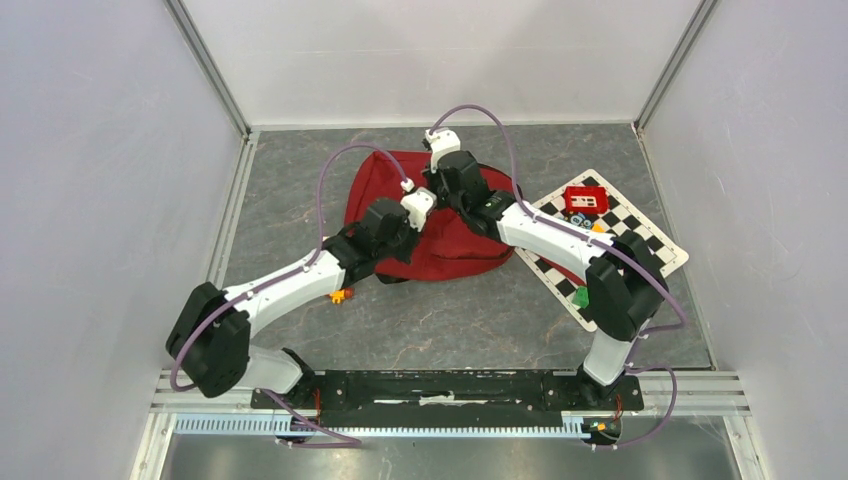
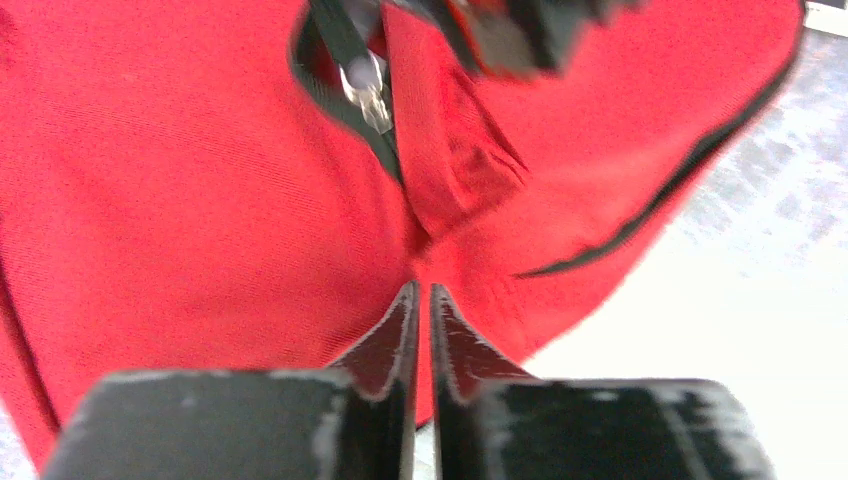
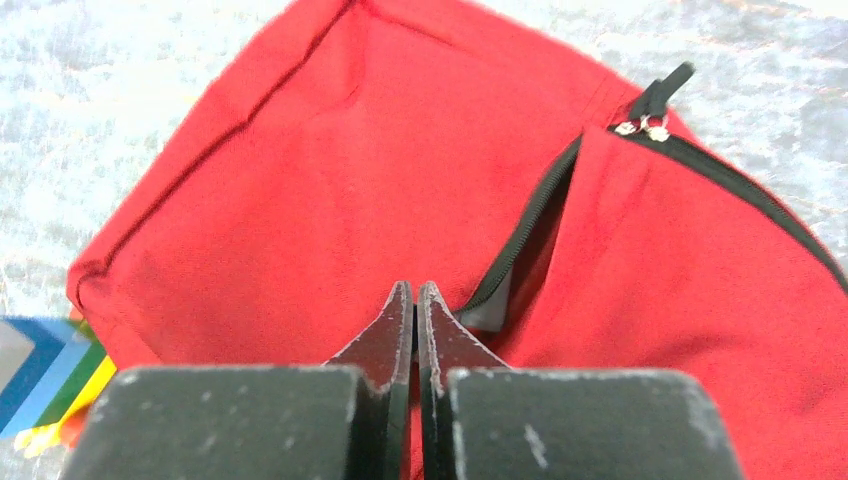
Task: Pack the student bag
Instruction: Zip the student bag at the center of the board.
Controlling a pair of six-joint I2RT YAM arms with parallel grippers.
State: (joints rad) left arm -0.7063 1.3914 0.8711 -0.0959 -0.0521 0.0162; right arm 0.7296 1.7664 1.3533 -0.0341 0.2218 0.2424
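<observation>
Just beyond the left pincer [image 2: 421,300] and right pincer [image 3: 414,297], both pressed together on nothing visible, lay the red bag [image 1: 440,225], its zipper [image 3: 520,240] partly open. Farther right, a red box [image 1: 585,200] and small items sat on the checkered board [image 1: 640,245], seemingly unpacked. No writing was legible.

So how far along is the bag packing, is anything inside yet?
Early stage. Done: the red fabric bag has its black zipper partly open. In hand: the left tool and right tool are both closed over the fabric at the opening; whether they pinch it is unclear. Left: the red box and small items sit on the checkered board, an orange piece on the table.
</observation>
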